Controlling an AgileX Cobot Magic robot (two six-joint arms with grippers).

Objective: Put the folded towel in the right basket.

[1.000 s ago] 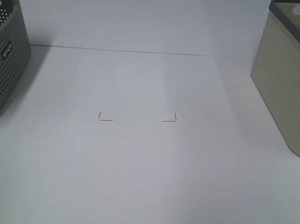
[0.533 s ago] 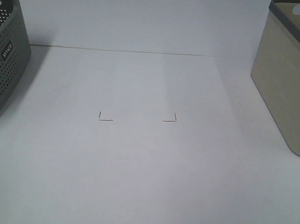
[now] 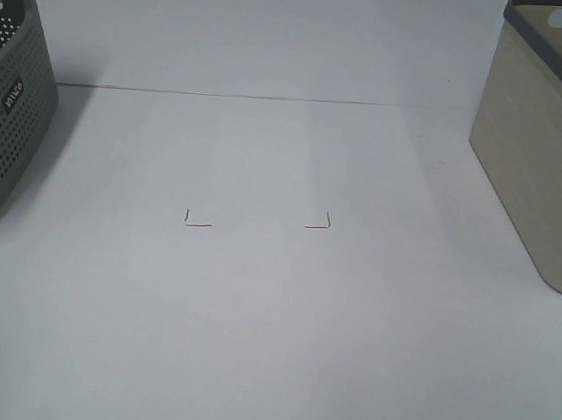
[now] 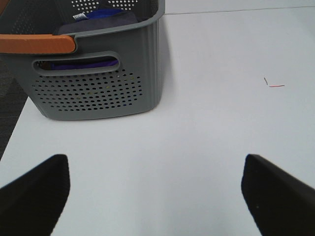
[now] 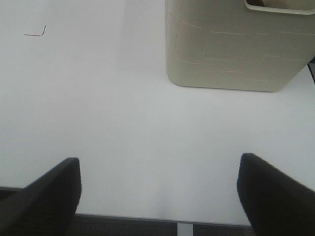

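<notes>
No towel lies on the white table [image 3: 255, 296]. In the left wrist view a blue-purple cloth [image 4: 106, 17] lies inside the grey perforated left basket [image 4: 98, 88], which also shows in the exterior view [image 3: 6, 111]. The beige right basket [image 3: 538, 162] stands at the table's right edge and shows in the right wrist view [image 5: 231, 49]. My left gripper [image 4: 153, 164] is open and empty over the table, in front of the grey basket. My right gripper [image 5: 158, 160] is open and empty near the table's front edge, short of the beige basket. Neither gripper shows in the exterior view.
Two small red corner marks [image 3: 197, 223] [image 3: 319, 223] sit on the table's middle. An orange handle [image 4: 37, 43] lies across the grey basket's rim. The table's front edge [image 5: 147, 219] is right below my right gripper.
</notes>
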